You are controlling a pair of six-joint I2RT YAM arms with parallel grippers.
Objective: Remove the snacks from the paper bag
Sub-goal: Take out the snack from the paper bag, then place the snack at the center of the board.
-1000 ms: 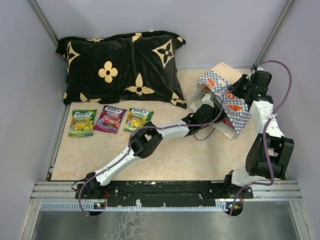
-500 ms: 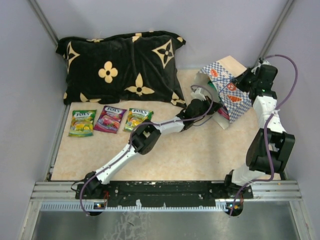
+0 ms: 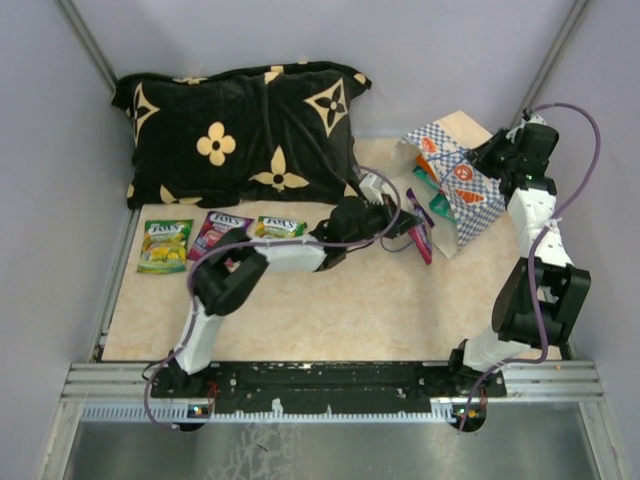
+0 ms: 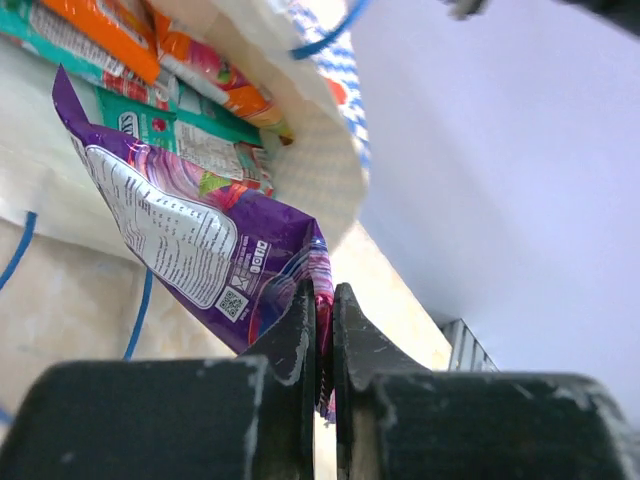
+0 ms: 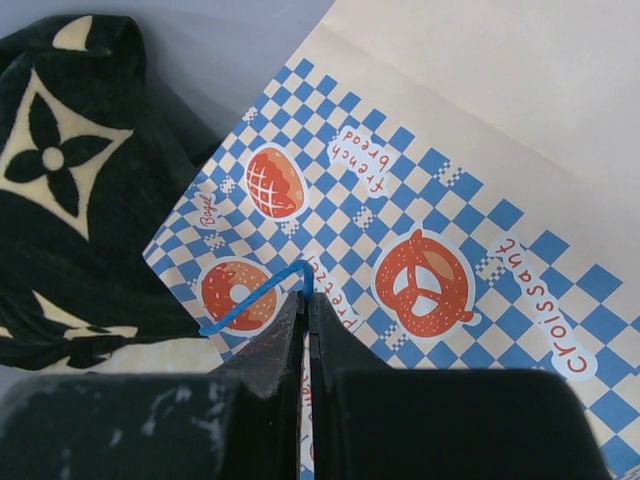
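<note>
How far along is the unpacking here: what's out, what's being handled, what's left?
Done: a green packet, a magenta packet and a yellow-green packet lie on the table. In hand: the left gripper is shut on a purple packet, mostly clear of the paper bag, while the right gripper pinches its blue cord handle. Left: at least an orange packet and a teal packet inside.

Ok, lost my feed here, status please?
Left fingers shut on purple packet at bag mouth. Right fingers shut on handle. More packets inside; nothing blocking.
</note>
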